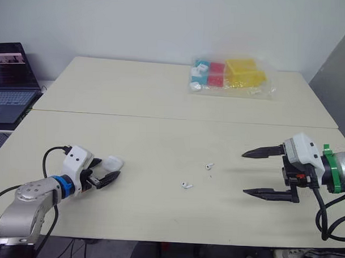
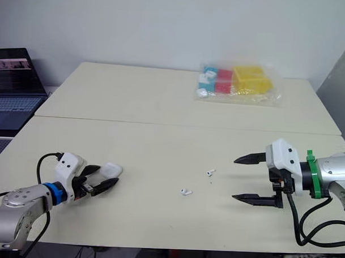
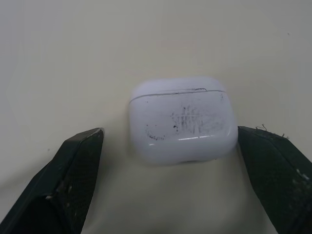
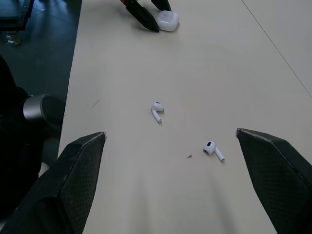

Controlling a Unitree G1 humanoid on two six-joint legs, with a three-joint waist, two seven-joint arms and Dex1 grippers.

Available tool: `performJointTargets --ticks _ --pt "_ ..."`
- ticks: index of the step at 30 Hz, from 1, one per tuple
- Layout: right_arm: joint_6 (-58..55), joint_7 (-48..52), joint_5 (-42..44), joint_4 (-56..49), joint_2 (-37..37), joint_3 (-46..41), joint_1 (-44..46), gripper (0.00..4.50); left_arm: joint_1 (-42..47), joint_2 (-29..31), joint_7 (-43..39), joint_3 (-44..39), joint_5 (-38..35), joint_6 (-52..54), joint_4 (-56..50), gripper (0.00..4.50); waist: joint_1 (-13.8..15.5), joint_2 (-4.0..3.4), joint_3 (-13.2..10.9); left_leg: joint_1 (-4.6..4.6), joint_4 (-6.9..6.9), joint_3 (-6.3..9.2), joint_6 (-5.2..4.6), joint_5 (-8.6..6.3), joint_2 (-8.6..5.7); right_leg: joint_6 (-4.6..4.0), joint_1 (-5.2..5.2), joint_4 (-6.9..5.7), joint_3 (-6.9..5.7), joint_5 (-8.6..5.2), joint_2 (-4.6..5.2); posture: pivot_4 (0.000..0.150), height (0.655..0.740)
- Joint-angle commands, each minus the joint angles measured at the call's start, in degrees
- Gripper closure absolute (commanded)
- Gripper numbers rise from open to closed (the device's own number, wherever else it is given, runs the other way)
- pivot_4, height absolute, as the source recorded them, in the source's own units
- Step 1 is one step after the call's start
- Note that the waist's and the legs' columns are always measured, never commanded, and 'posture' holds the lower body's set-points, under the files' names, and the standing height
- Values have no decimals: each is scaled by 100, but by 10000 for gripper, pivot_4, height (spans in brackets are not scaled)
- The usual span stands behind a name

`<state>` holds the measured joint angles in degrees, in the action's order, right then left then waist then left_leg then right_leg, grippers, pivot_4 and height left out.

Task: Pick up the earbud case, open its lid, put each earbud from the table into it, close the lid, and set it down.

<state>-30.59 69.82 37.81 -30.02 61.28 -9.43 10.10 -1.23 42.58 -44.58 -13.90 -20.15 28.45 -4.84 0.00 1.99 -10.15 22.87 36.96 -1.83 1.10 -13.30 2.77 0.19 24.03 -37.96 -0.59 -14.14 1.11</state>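
Earbud case: white, rounded, lid shut, lying on the table in the gap between your left gripper's two fingers.
Left jaws: open and holding nothing. One finger sits just beside one end of the case; the other stands apart from the opposite end.
Right jaws: the right gripper is spread wide and empty, above the table.
Earbuds: the nearer earbud and the farther earbud lie loose ahead of the right jaws, well apart from the case.
Risk, uneven squeeze: the near finger would likely meet the case first. You may then shove or spin it across the table instead of clamping it.
Risk, slip: the shell looks smooth and curved, so it may squirt out from the fingertips as you lift.
Risk, lid: if the pads land across the seam, they would probably pin the lid shut when you try to open it.
Case heading: the lid end points away from the left wrist, out past the fingertips.
Case long axis: it runs across the gap, from one left finger to the other.
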Motion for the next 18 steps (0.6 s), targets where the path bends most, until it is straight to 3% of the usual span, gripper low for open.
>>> performJointTargets --ticks 1,10,13,17,18 --pt "-38 12 117 -185 34 -34 123 225 86 31 -77 130 10 115 66 0 0 0 0 1 0 0 0 0 1 1 0 0 0 1 0 1500 7400" --pt "-254 -147 199 -179 -176 304 636 225 546 7 -230 559 211 200 475 0 31 -10 5 -4 4 2 -1 1 -3 -1 -6 -3 -1 0 3 1500 7400" --pt "-297 -202 187 -214 -230 368 700 0 484 66 -391 592 177 195 445 5424 33 -11 6 -3 3 2 -1 1 -3 2 -5 -2 0 2 4 1500 7400" --pt "-425 -328 258 -192 -272 294 720 0 382 180 -587 601 175 182 409 16732 27 -12 7 -2 1 2 -1 1 -3 6 -4 2 3 3 6 1500 7400" --pt "-470 -372 288 -192 -281 277 724 0 361 202 -630 604 180 163 401 16858 21 -12 7 -2 0 0 -1 0 -3 6 -2 3 4 3 6 1500 7400"
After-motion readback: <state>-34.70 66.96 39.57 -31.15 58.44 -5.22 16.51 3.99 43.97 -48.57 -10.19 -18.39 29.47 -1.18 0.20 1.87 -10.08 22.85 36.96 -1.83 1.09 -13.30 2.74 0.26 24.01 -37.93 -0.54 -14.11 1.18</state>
